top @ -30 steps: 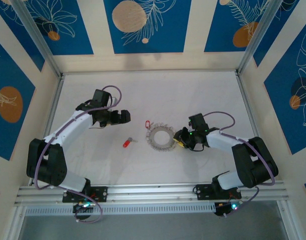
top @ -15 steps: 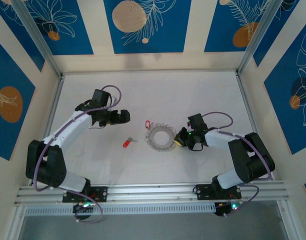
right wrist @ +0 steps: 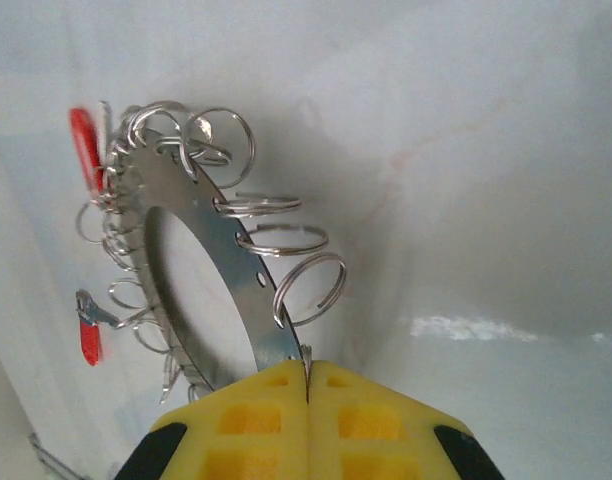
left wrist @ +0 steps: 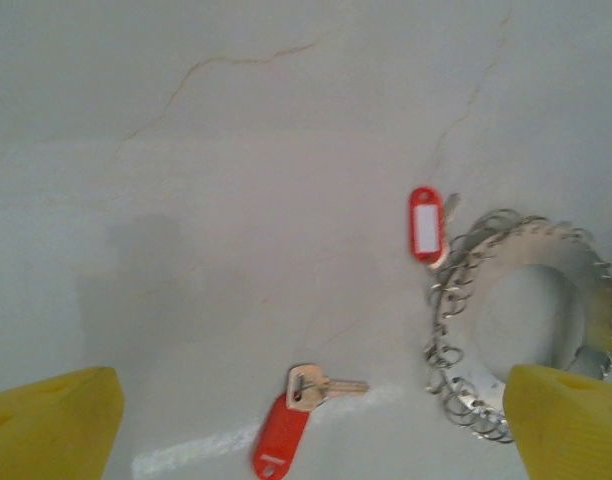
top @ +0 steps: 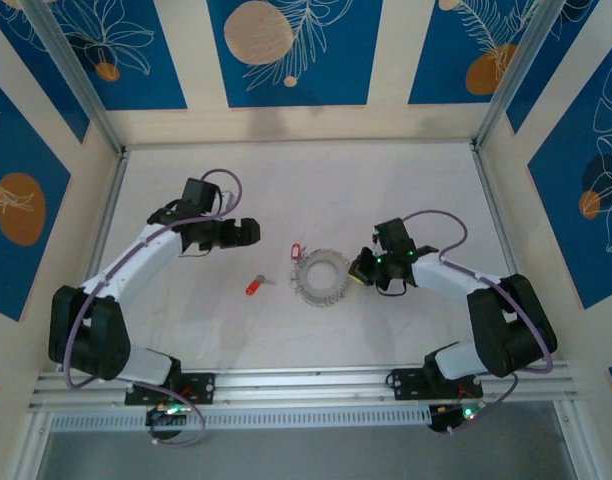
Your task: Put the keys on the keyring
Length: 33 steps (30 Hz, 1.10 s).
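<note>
Right end effector (right wrist: 306,385) is pinching the keyring (right wrist: 226,265) rim at its 3 o'clock and tipping it up off the worktop (top: 406,190). We read that as presenting the small loops for threading. Left end effector (top: 248,233) is spread, hovering at the keyring's 10 o'clock, likely lined up for a key pick. Red key (left wrist: 286,435) lies loose at 9 o'clock, and the tag (left wrist: 424,223) sits just beside the loops at 11.
</note>
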{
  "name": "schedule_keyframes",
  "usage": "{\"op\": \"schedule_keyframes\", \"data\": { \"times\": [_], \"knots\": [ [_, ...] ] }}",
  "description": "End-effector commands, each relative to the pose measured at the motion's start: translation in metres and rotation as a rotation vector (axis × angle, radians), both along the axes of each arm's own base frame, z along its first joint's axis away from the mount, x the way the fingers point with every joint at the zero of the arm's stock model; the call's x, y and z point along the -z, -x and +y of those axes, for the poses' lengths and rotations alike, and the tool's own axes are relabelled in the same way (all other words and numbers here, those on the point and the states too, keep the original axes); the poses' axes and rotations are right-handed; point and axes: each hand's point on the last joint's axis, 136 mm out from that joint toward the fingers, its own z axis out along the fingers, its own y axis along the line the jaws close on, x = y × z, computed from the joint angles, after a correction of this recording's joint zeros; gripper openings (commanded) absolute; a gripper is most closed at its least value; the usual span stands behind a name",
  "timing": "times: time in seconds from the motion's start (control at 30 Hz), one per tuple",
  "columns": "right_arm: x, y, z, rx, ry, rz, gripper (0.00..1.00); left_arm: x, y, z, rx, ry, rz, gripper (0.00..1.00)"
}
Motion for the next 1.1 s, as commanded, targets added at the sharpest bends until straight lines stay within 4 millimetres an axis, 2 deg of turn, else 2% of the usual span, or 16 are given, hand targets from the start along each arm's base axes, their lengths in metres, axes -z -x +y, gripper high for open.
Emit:
{"op": "schedule_keyframes", "data": {
  "times": [0.0, 0.1, 0.2, 0.3, 0.4, 0.5, 0.6, 0.73, 0.9, 0.97, 1.07],
  "knots": [
    [-0.026, -0.003, -0.006, -0.097, 0.097, -0.07, 0.0, -0.034, 0.003, -0.023, 0.105, 0.102, -0.152, 0.95],
    [-0.047, -0.01, -0.006, -0.174, 0.137, -0.121, 0.0, -0.055, 0.007, -0.034, 0.15, 0.18, -0.261, 0.93],
    [-0.07, -0.019, -0.002, -0.264, 0.163, -0.194, 0.0, -0.088, 0.013, -0.048, 0.223, 0.255, -0.384, 0.92],
    [-0.097, -0.026, 0.006, -0.392, 0.162, -0.269, 0.0, -0.117, 0.023, -0.061, 0.355, 0.228, -0.577, 0.86],
    [-0.118, -0.03, 0.014, -0.505, 0.167, -0.336, 0.0, -0.133, 0.038, -0.072, 0.476, 0.202, -0.705, 0.85],
    [-0.134, -0.03, 0.021, -0.63, 0.199, -0.415, 0.0, -0.143, 0.051, -0.078, 0.556, 0.185, -0.779, 0.85],
    [-0.156, -0.016, 0.039, -0.827, 0.159, -0.525, 0.0, -0.154, 0.061, -0.081, 0.609, 0.191, -0.833, 0.86],
    [-0.171, -0.007, 0.047, -0.97, 0.252, -0.644, 0.0, -0.158, 0.072, -0.081, 0.671, 0.176, -0.871, 0.82],
    [-0.169, 0.03, 0.072, -1.27, 0.228, -0.854, 0.0, -0.151, 0.081, -0.083, 0.733, 0.168, -0.882, 0.68],
    [-0.171, 0.039, 0.08, -1.327, 0.225, -0.927, 0.0, -0.149, 0.084, -0.084, 0.744, 0.182, -0.909, 0.63],
    [-0.176, 0.047, 0.088, -1.35, 0.164, -1.009, 0.0, -0.145, 0.106, -0.093, 0.873, 0.221, -0.977, 0.53]
  ]
}}
